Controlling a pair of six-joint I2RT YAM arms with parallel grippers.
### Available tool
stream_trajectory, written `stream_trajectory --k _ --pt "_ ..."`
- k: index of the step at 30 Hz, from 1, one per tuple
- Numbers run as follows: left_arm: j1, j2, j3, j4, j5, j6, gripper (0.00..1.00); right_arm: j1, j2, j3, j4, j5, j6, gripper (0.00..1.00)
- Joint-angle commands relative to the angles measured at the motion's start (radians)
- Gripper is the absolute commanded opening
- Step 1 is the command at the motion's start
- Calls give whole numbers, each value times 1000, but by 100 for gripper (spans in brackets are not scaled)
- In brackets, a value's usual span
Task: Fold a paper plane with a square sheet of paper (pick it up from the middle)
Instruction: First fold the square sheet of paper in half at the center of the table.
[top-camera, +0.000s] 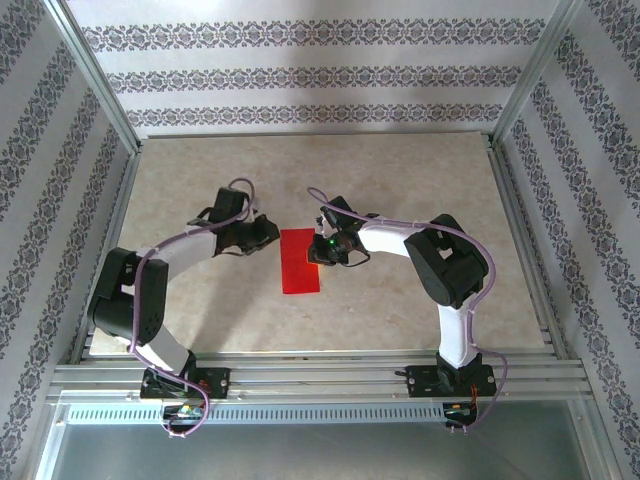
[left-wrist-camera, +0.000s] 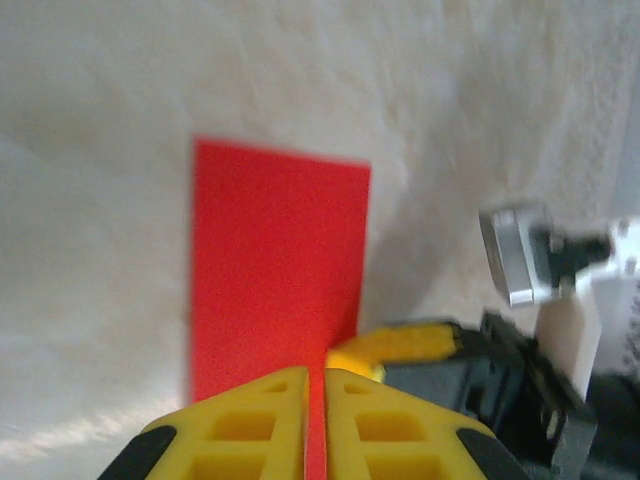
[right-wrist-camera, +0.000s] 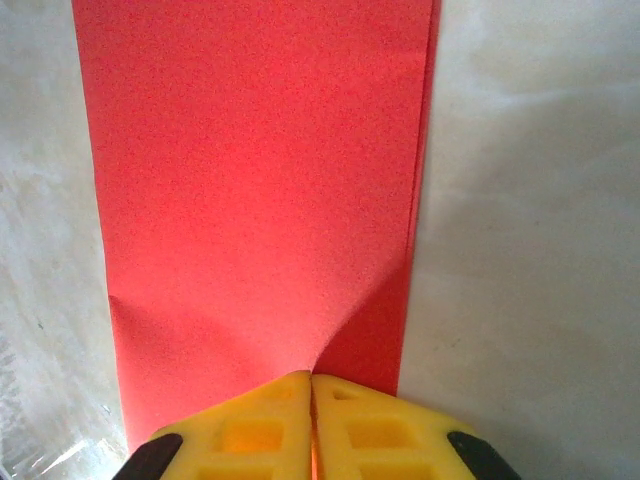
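Red paper (top-camera: 302, 262) lies flat in the middle of the table (top-camera: 420, 180), folded once into a long half. The right claw (right-wrist-camera: 312, 382) is closed, pinching one edge. The left claw (left-wrist-camera: 315, 378) is slightly open, above the table. There is no pointy plane yet, so I think most folds are left.

the left arm (top-camera: 180, 246) and right arm (top-camera: 392, 240) have white links between bulky black joint housings, each trailed by a thin lilac cable (top-camera: 491, 290). the left gripper (left-wrist-camera: 316, 385) and right gripper (right-wrist-camera: 311, 385) have yellow moulded fingers with square recesses and black heels. a green light (top-camera: 331, 241) glows on the right wrist.
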Motion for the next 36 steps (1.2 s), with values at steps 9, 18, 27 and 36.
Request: stream_trajectory --k 9,18,27,36 --pt "-108 72 -94 -41 0 -75 9 -1 104 -98 -260 184 -6 11" --pt "-128 55 -139 -158 -34 -5 9 1 112 -97 -257 178 8 11" --pt "-172 -45 -198 -245 -74 54 11 3 118 -93 -256 178 24 11" --pt "-213 -162 -143 -317 -180 59 11 5 124 -92 -250 178 26 11"
